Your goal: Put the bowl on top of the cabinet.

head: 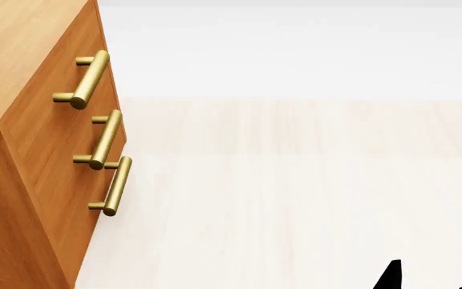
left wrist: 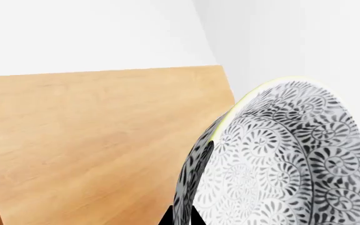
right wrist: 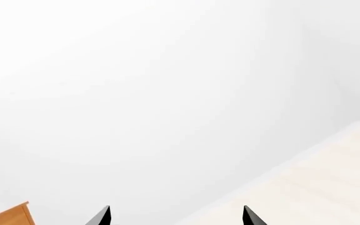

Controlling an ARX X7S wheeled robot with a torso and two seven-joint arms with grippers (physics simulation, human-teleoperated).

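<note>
The left gripper (left wrist: 181, 219) is pinching the rim of the tilted bowl (left wrist: 280, 159) beside the cabinet (left wrist: 99, 140) top. The right gripper (right wrist: 175, 216) is hanging with fingers spread, grasping nothing.

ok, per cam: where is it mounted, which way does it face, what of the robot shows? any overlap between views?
Left wrist: by the left gripper, facing the cabinet top and wall; black fingertips clamp the bowl rim.
Head: on the head, looking down at cabinet front, brass handles, pale floor; a black robot part shows at the lower right edge.
Right wrist: by the right gripper, facing white wall; two spread fingertips show.
Shared: all three see the cabinet.
</note>
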